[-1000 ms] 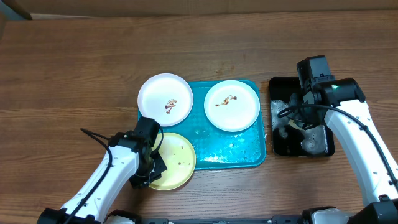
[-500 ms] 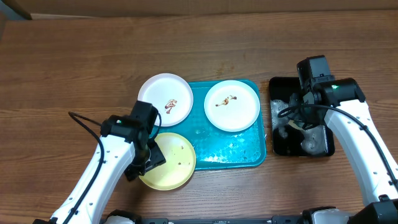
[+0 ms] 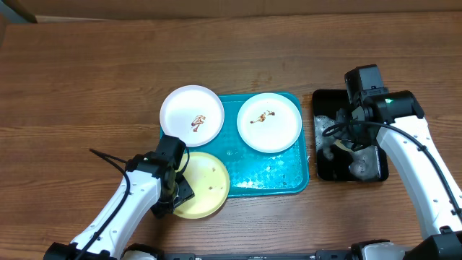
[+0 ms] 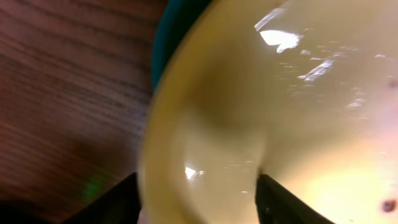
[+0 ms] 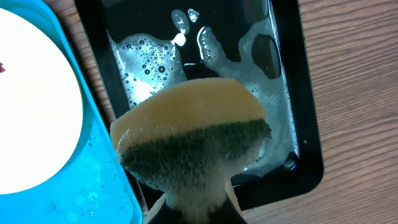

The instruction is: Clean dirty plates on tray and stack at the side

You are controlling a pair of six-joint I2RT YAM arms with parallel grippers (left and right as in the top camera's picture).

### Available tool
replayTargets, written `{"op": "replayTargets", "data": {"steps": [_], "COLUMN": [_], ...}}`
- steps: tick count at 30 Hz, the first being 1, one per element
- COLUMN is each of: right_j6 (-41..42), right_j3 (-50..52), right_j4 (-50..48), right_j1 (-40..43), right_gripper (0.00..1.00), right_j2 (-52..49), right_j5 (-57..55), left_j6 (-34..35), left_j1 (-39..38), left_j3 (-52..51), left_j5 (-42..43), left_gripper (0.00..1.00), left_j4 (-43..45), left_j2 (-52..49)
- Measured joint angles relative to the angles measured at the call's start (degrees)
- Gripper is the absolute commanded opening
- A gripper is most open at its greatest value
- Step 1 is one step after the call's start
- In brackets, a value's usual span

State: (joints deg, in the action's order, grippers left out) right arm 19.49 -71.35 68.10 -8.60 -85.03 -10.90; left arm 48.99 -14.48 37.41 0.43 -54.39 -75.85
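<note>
At the left rim of the pale yellow-green plate (image 3: 206, 186), the left claw (image 3: 175, 191) has its fingers open around that edge. The plate overlaps the near left corner of the turquoise tray (image 3: 274, 177) and shows small brown specks. One smeared white plate (image 3: 268, 123) lies on the tray's far right part; the other white plate (image 3: 191, 115) overhangs its far left corner onto the desk (image 3: 86, 79). The right claw (image 5: 194, 214) pinches a yellow-and-green sponge (image 5: 193, 124) above the foamy black tray (image 5: 311, 134).
</note>
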Motion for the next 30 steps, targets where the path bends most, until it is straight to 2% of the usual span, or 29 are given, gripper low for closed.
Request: {"op": "replayTargets", "data": {"steps": [2, 7, 19, 26, 30], "right_j6": [-0.02, -0.02, 0.0, -3.02, -3.91], "right_j3": [0.0, 0.0, 0.0, 0.0, 0.0], "right_j4": [0.04, 0.07, 0.04, -1.22, -1.25], "right_j1": [0.0, 0.0, 0.0, 0.0, 0.0], "right_gripper": [0.04, 0.04, 0.04, 0.04, 0.04], "right_j2": [0.0, 0.0, 0.0, 0.0, 0.0], "right_j5": [-0.02, 0.0, 0.09, 5.6, 7.04], "left_j6": [0.2, 0.17, 0.0, -2.05, -2.8], "left_j1": [0.0, 0.0, 0.0, -0.07, -1.16], "left_j3": [-0.13, -0.15, 0.7, 7.37, 11.58], "left_j5": [0.26, 1.14, 2.84, 2.27, -2.4], "left_gripper": [0.2, 0.04, 0.04, 0.04, 0.04], "left_j4": [0.66, 1.22, -0.5, -2.91, -5.03], "left_j2": [0.0, 0.07, 0.55, 1.55, 2.89]}}
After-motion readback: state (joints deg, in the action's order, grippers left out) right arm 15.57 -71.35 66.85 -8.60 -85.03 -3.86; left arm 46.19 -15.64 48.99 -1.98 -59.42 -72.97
